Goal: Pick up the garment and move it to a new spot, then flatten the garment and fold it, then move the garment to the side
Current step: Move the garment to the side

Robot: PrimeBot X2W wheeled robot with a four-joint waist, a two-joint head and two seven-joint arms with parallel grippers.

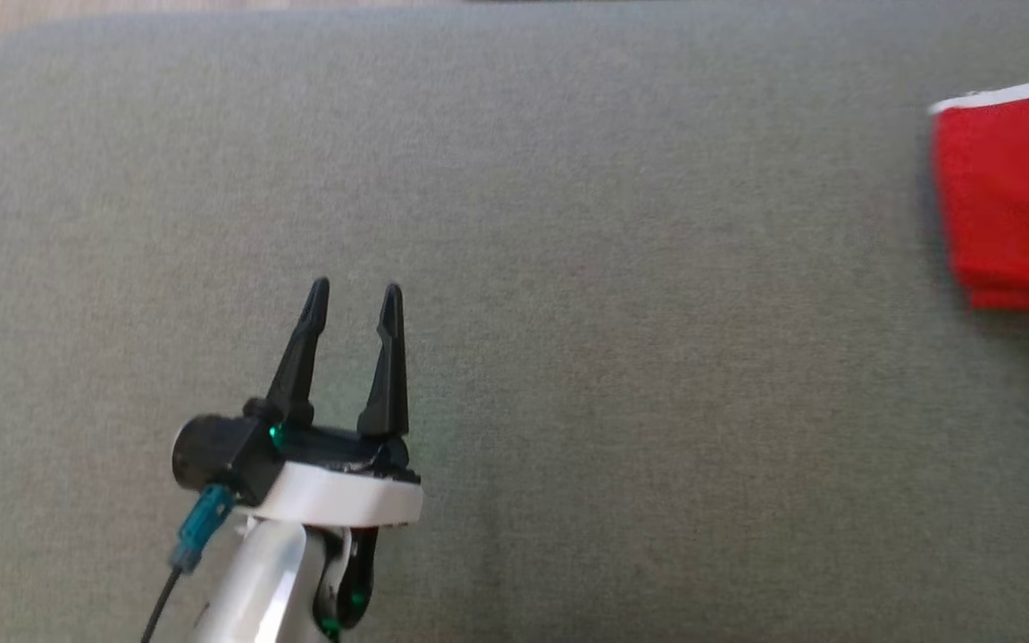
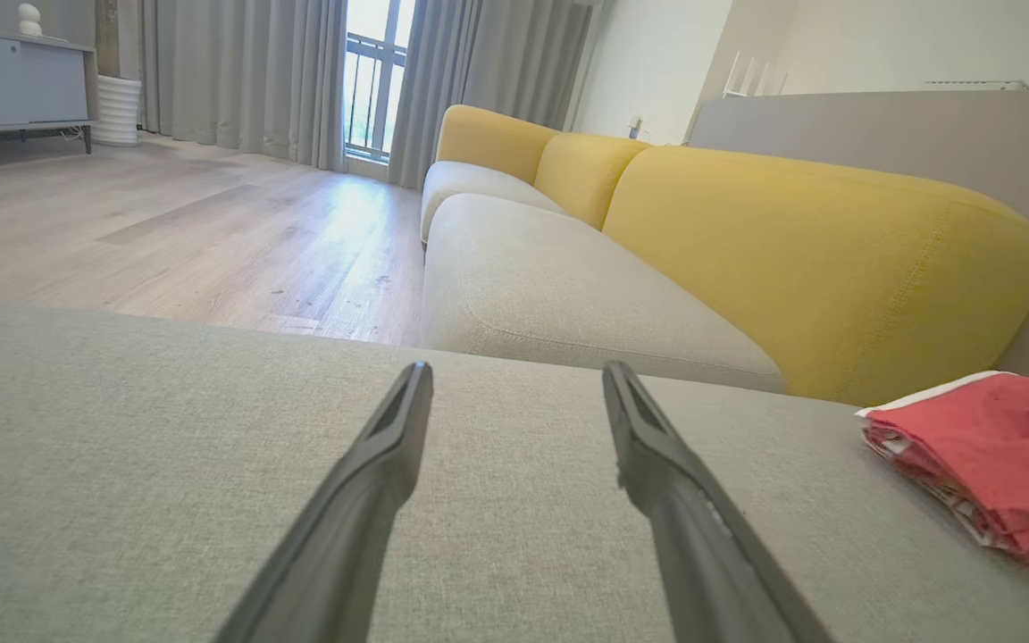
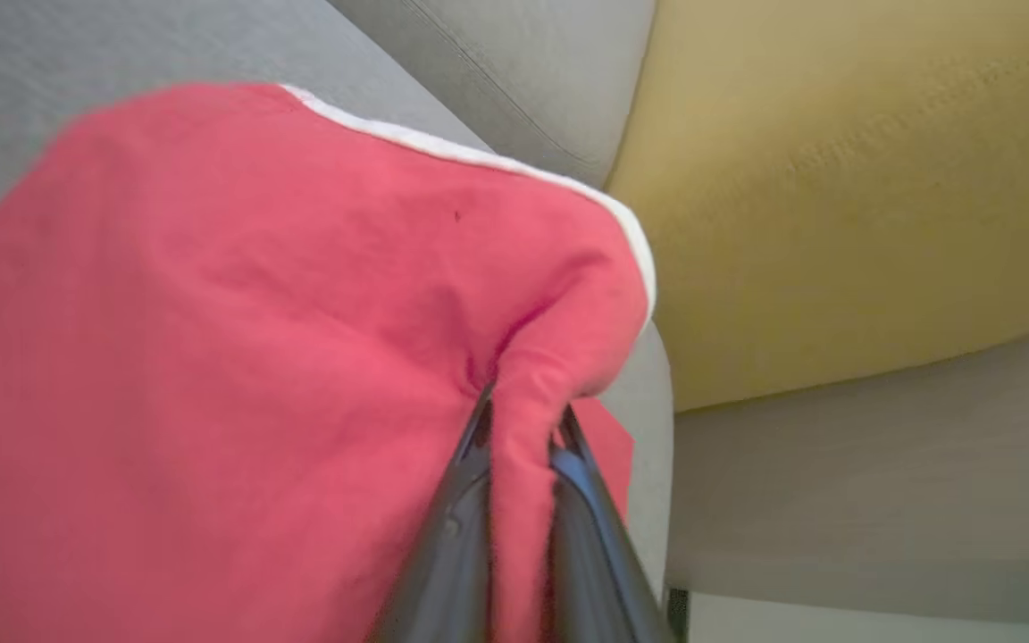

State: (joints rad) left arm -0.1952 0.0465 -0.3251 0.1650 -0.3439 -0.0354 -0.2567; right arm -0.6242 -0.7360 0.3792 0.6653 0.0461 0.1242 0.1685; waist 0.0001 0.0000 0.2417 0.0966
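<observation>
While the left end effector [image 1: 356,286] sat over the grey upholstered surface [image 1: 622,375], its two dark fingers stood spread apart with bare fabric showing in the gap and nothing between them. Left wrist view: same end effector [image 2: 516,368] low over the surface; whether the tips touched it could not be judged.

Garment [image 1: 1015,196]: red, white trim [image 1: 1006,94] along its far edge. Lay well to the right of the left end effector and somewhat ahead of its fingertips, cut off by the right border of the head view. Left wrist view showed the garment [image 2: 979,446] as a stack of several layers resting on the surface, to the right of the fingers and apart from them.

Right end effector [image 3: 525,406]: fingers drawn narrow, pinching a raised fold of the garment [image 3: 211,357] between them. Cloth puckered at the grip. Most of the red cloth spread to the left of and ahead of this end effector; white trim [image 3: 443,147] ran along the far edge.

Surroundings: yellow sofa backrest [image 2: 818,259] ahead and right of the left end effector, grey seat cushion [image 2: 550,295] ahead, wood floor [image 2: 166,223] and grey curtains [image 2: 238,80] ahead-left. Yellow backrest [image 3: 836,179] also ahead-right of the right end effector.
</observation>
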